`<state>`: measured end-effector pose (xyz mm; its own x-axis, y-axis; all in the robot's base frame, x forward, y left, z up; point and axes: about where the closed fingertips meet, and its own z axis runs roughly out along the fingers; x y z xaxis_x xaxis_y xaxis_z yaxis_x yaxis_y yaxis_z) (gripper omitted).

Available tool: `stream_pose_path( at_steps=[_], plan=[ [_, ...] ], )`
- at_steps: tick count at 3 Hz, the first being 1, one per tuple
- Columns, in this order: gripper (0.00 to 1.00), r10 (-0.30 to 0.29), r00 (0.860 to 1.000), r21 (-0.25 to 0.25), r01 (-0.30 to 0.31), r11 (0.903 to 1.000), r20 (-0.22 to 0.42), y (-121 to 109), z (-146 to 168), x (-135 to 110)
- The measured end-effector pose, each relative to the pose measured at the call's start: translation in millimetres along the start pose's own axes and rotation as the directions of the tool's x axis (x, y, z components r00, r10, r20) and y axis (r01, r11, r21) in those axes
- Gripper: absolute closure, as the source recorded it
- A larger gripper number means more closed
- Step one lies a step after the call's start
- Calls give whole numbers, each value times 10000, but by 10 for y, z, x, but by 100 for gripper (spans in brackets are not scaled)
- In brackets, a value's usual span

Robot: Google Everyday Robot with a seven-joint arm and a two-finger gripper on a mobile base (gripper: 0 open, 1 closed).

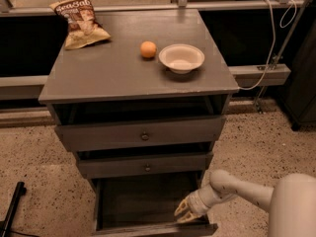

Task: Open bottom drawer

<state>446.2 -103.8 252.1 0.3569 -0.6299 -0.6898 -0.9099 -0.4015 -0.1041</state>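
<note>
Gripper sits low at 5 o'clock, by the right front corner of the bottom drawer. That drawer is pulled well out at 6 o'clock. The gripper isn't gripping anything yet. Any more pulling should go straight and slow toward 6 o'clock.

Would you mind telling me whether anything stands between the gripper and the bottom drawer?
Nothing visible does. The gripper sits at the front right corner of the bottom drawer, which is already pulled out. What lies ahead of the drawer front is out of view.
</note>
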Motion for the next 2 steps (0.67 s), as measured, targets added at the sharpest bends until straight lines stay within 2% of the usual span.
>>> stream_pose_path(
  at_steps=[1, 2],
  plan=[
    [87, -452, 9967, 1284, 537, 9903, -680, -437, 116, 46],
    [100, -481, 9942, 1761, 645, 9823, -960, -579, 134, 93]
  ],
)
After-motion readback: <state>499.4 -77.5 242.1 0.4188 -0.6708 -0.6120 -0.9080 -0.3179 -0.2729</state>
